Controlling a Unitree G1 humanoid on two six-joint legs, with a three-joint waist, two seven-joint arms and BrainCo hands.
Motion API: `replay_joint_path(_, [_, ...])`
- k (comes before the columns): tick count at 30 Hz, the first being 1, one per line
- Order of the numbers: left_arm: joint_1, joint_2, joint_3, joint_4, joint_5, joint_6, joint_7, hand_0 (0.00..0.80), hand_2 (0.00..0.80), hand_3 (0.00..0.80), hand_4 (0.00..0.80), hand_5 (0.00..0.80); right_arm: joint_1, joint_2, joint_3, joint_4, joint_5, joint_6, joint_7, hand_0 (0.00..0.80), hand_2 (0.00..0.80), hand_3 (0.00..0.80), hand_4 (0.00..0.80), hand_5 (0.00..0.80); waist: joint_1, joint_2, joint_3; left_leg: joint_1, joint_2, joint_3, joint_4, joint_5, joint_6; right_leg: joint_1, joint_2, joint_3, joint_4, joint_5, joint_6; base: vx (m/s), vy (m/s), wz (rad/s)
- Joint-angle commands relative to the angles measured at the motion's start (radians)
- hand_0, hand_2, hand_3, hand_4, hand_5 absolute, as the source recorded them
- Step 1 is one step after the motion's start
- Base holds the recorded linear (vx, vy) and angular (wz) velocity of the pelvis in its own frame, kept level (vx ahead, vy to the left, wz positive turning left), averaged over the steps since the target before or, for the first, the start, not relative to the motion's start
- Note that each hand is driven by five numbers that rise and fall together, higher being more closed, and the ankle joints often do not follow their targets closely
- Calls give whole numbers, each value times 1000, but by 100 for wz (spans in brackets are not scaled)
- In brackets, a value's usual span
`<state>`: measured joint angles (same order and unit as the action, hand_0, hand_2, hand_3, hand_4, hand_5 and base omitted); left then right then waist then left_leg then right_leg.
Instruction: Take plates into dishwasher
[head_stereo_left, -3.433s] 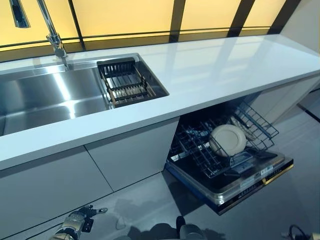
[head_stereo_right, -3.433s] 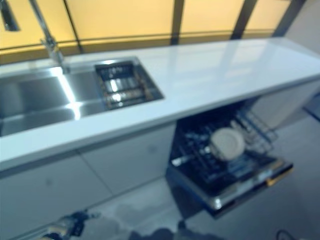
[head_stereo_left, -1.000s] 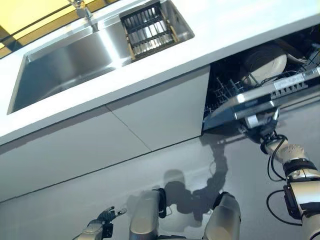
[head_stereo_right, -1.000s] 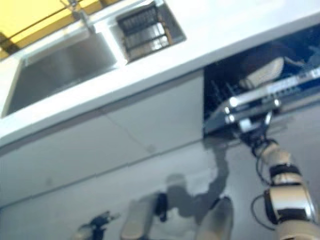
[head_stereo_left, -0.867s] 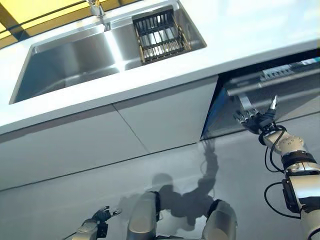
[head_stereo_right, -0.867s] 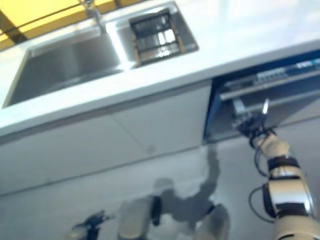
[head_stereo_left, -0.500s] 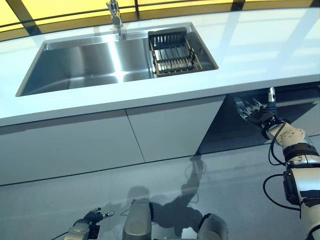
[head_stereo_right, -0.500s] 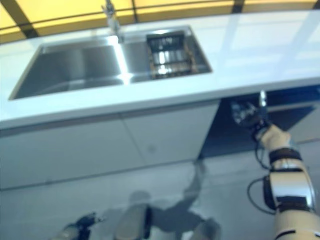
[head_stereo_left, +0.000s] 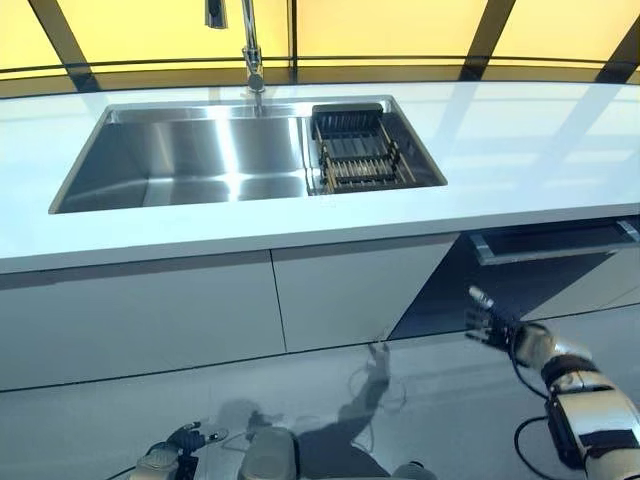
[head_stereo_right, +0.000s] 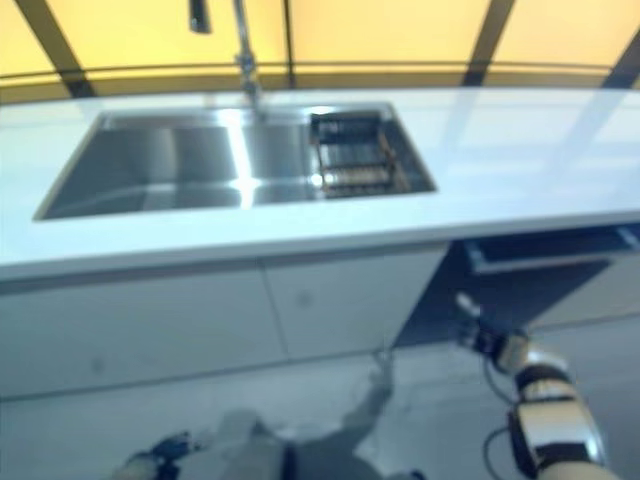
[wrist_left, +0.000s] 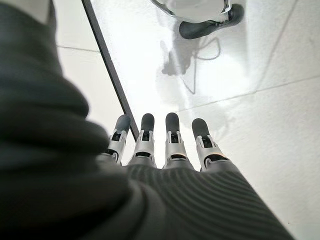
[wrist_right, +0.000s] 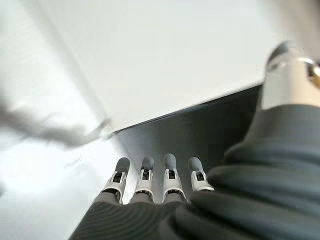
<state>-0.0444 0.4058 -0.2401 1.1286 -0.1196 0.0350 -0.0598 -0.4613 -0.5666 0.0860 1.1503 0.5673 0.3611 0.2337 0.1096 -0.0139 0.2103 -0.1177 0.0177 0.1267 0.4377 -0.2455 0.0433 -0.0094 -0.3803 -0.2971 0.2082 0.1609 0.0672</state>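
- From the head views we see the whole kitchen run: a smooth white countertop (head_stereo_left: 520, 140), a rectangular brushed-steel sink (head_stereo_left: 190, 165) set into it, a tall chrome faucet (head_stereo_left: 250, 45) behind the sink, and a dark slatted drying rack (head_stereo_left: 358, 150) sitting in the sink's right end.
- Under the counter the flat pale cabinet fronts (head_stereo_left: 200, 310) give way on the right to the dishwasher (head_stereo_left: 545, 250), its dark door almost shut, with only a narrow slot open along the top edge.
- We see no plates in any view; whether any sit inside the dishwasher, we cannot tell.
- The right hand (head_stereo_left: 492, 327) hangs in the air in front of the lower left part of the dishwasher door, near it but apart, holding nothing.
- Its own wrist view adds what the head views lack: the fingers (wrist_right: 169, 172) stand straight in a row, relaxed and released, pointing at the dark door surface and a pale cabinet panel beside it.
- The left hand (head_stereo_left: 170, 455) shows low at the bottom edge of the left eye view, well apart from the dishwasher.
- Its wrist view shows the fingers (wrist_left: 172, 135) straight and empty above a glossy pale tiled floor (wrist_left: 260, 115) crossed by a dark joint line.
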Motion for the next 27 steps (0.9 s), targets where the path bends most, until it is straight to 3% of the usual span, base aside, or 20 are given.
replay_joint_path(1, [-13,15,-50,41,74,42,-23,0,0,0,0,0,128,29,3,-26,-40,-78,25,0,0,0,0,0,-22,1,-36,107,-39,-56,-305,178,-10,-20,190,126,50,-79,64,208,125,47])
replay_joint_path(2, [-15,6,-50,53,86,44,-28,0,0,0,0,0,166,44,0,-25,-60,-91,37,0,0,0,0,0,-38,1,-50,113,-50,-77,-334,197,-11,-25,236,145,25,-98,56,315,141,67])
replay_joint_path(4, [-30,-27,-47,89,132,35,-48,0,0,0,0,0,292,111,-14,-4,-86,-143,37,0,0,0,0,0,-109,-5,-69,160,-86,-131,-381,192,2,-72,325,234,-42,-114,31,385,69,78])
replay_joint_path(6, [-40,-43,-44,95,147,40,-47,0,0,0,0,0,355,168,-13,32,-116,-157,47,0,0,0,0,0,-164,-12,-72,200,-99,-146,-402,167,14,-165,349,269,-49,-62,43,330,-16,90])
replay_joint_path(8, [-40,-55,-40,96,143,45,-40,0,0,0,0,0,382,211,-16,57,-96,-126,45,0,0,0,0,0,-184,-19,-66,224,-110,-153,-397,143,21,-205,361,267,-59,-41,43,314,-93,71])
replay_joint_path(10, [-49,-75,-34,110,122,27,-19,0,0,0,0,0,389,249,-13,98,-121,-138,26,0,0,0,0,0,-193,-23,-68,230,-115,-183,-350,100,28,-169,381,260,-70,-76,8,305,-151,66])
replay_joint_path(11, [-53,-93,-21,119,110,28,-7,0,0,0,0,0,396,266,-5,114,-172,-150,-16,0,0,0,0,0,-192,-24,-80,236,-121,-198,-311,82,16,-146,387,262,-78,-83,-10,201,-123,86])
replay_joint_path(12, [-53,-105,-11,126,103,33,-11,0,0,0,0,0,402,268,4,129,-222,-158,-48,0,0,0,0,0,-191,-21,-88,238,-118,-198,-266,87,1,-127,384,248,-93,-90,-22,204,-90,80])
replay_joint_path(14, [-48,-117,-1,136,113,21,-16,0,0,0,0,0,409,266,17,143,-248,-164,-77,0,0,0,0,0,-188,-17,-92,221,-101,-176,-170,151,-27,-92,375,227,-120,-94,-37,181,-48,60])
replay_joint_path(15, [-45,-128,-1,135,117,16,-13,0,0,0,0,0,412,270,23,141,-272,-157,-108,0,0,0,0,0,-183,-22,-88,168,-67,-126,-94,203,-45,-51,359,219,-142,-99,-43,197,-13,50])
replay_joint_path(18, [-49,-143,-11,122,107,12,-34,0,0,0,0,0,409,272,48,134,-394,-193,-96,0,0,0,0,0,-180,-22,-88,148,19,-36,-170,198,-59,-3,328,197,-163,-119,-33,190,86,22])
replay_joint_path(20, [-54,-148,-26,113,129,13,-41,0,0,0,0,0,407,271,71,111,-440,-208,-92,0,0,0,0,0,-175,-15,-88,149,42,-33,-267,223,-77,20,317,192,-184,-123,-20,132,163,17])
replay_joint_path(23, [-71,-145,-51,104,169,22,-42,0,0,0,0,0,405,257,104,88,-456,-221,-94,0,0,0,0,0,-156,-6,-79,119,59,-72,-383,266,-111,52,298,211,-215,-130,1,110,179,7])
replay_joint_path(27, [-85,-138,-62,109,140,33,-13,0,0,0,0,0,404,255,100,116,-378,-180,-165,0,0,0,0,0,-161,3,-87,132,34,-76,-419,251,-100,51,278,222,-219,-134,21,89,165,-40])
